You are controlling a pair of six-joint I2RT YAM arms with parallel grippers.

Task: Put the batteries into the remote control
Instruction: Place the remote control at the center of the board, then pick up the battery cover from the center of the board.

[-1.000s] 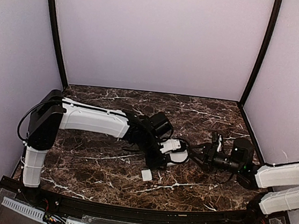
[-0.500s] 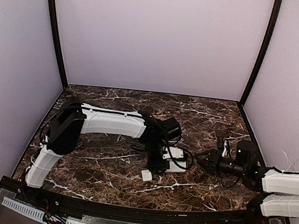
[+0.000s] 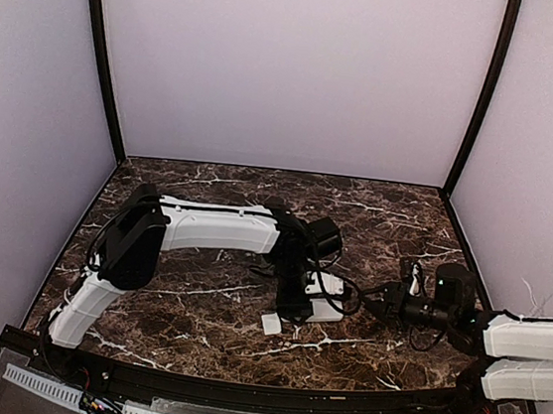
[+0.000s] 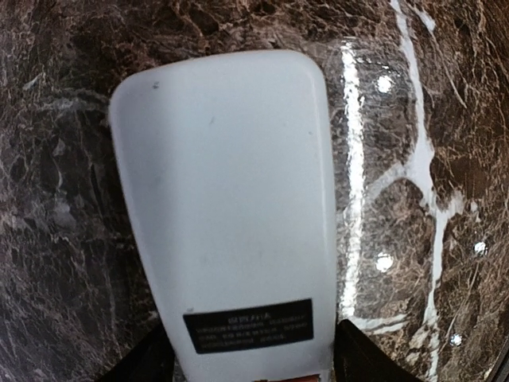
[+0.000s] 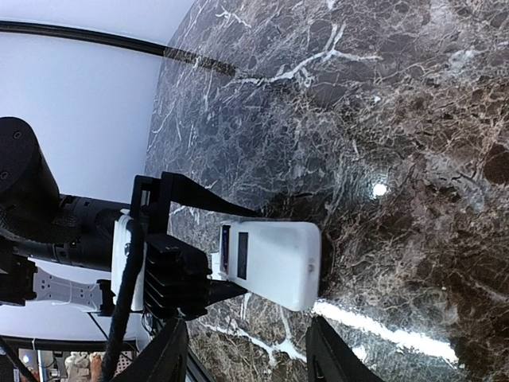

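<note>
The remote control [image 4: 231, 199] lies on the marble with its plain white back up and a black label near one end; in the overhead view the remote control [image 3: 328, 311] sits mid-table. My left gripper [image 4: 254, 362] straddles its labelled end, open, with a thin gap at the right finger [image 4: 370, 362]. A dark blue-purple battery [image 5: 225, 245] shows at that end of the remote. An orange-red sliver [image 4: 309, 377] peeks out there; I cannot tell what it is. My right gripper [image 5: 248, 354] is open and empty, just right of the remote.
A small white square piece [image 3: 271, 323] lies on the table in front of the left gripper. Walls stand close around the marble top [image 3: 194, 318]. The left arm [image 3: 214, 228] stretches across the table's left half.
The left gripper brought the remote down from mid-air onto the table and its jaws widened. The right gripper drew back to the right, away from the remote.
</note>
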